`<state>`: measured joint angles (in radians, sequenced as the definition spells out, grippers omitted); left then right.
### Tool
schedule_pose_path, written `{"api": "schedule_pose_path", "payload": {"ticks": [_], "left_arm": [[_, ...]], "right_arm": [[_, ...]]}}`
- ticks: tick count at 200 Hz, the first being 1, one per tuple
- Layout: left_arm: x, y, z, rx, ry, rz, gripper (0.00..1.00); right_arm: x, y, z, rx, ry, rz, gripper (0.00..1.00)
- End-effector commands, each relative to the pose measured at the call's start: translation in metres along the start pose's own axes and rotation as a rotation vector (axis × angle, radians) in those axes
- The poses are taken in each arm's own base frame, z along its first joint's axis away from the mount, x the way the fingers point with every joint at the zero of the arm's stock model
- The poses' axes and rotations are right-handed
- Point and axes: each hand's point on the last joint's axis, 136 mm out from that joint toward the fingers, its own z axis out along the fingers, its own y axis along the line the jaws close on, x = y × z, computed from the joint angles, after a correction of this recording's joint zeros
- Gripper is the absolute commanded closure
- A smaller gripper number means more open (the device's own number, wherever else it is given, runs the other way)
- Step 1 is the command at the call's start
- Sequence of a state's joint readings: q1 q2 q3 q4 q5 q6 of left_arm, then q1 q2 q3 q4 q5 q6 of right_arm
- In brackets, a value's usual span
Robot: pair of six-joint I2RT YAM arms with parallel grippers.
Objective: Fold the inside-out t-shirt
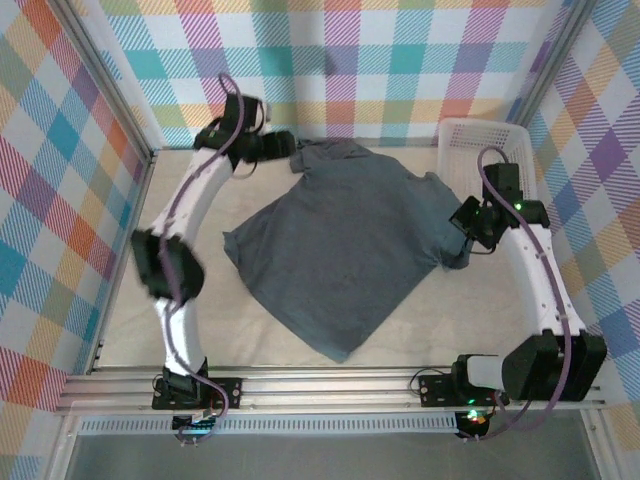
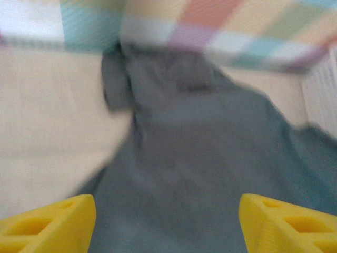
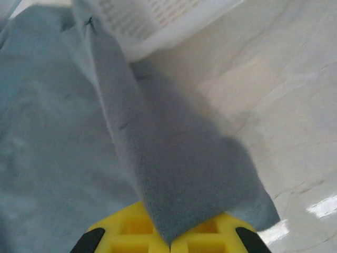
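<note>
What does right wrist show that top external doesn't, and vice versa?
Right wrist: a close-up of the right jaws shut on a fold of the t-shirt, plus the holes in the basket wall just behind it.
Top external: the whole shirt lying crumpled and skewed on the table, the left jaws by its far-left corner, and the right arm at its right-hand edge.
Both: shirt, basket, table.
</note>
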<state>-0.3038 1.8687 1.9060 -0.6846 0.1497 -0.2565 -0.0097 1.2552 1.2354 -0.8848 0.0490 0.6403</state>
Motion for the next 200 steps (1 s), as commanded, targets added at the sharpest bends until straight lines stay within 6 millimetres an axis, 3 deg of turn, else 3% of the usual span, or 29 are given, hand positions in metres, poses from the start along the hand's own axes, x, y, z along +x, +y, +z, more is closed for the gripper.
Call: {"api": "schedule_pose_path", "payload": {"ticks": [1, 31, 45, 70, 85, 92, 106, 114, 152, 171, 184, 200], "left_arm": [[0.056, -0.015, -0.047, 0.091, -0.05, -0.112, 0.29], [0.181, 0.022, -0.043, -0.017, 0.095, -0.237, 0.3], [0.221, 0.029, -0.038, -0.036, 0.163, -0.264, 0.3], [0.258, 0.027, -0.016, -0.005, 0.262, -0.293, 0.37], [0.267, 0.028, 0.003, -0.025, 0.292, -0.284, 0.5], [0.272, 0.034, 0.013, -0.058, 0.312, -0.275, 0.6], [0.272, 0.05, 0.035, -0.146, 0.318, -0.246, 0.8], [0.264, 0.058, 0.046, -0.183, 0.306, -0.245, 0.86], [0.236, 0.117, 0.098, -0.354, 0.318, -0.309, 0.95], [0.232, 0.143, 0.131, -0.393, 0.393, -0.337, 1.0], [0.212, 0.153, 0.144, -0.372, 0.373, -0.361, 1.0], [0.164, 0.159, 0.152, -0.34, 0.304, -0.381, 0.98]], "right_arm": [[-0.002, 0.038, -0.022, -0.208, -0.009, -0.029, 1.0], [0.01, 0.051, -0.02, -0.263, 0.093, -0.071, 1.0], [0.015, 0.063, -0.017, -0.33, 0.126, -0.086, 1.0], [0.023, 0.07, -0.009, -0.378, 0.179, -0.072, 1.0], [0.027, 0.07, -0.005, -0.376, 0.205, -0.06, 1.0], [0.028, 0.069, -0.004, -0.374, 0.211, -0.059, 1.0], [0.029, 0.067, -0.005, -0.367, 0.213, -0.056, 1.0], [0.03, 0.065, -0.006, -0.361, 0.206, -0.055, 1.0], [0.025, 0.058, -0.021, -0.336, 0.144, -0.057, 1.0], [0.027, 0.055, -0.026, -0.332, 0.132, -0.047, 1.0], [0.032, 0.053, -0.029, -0.334, 0.144, -0.036, 1.0], [0.042, 0.053, -0.032, -0.366, 0.176, -0.007, 1.0]]}}
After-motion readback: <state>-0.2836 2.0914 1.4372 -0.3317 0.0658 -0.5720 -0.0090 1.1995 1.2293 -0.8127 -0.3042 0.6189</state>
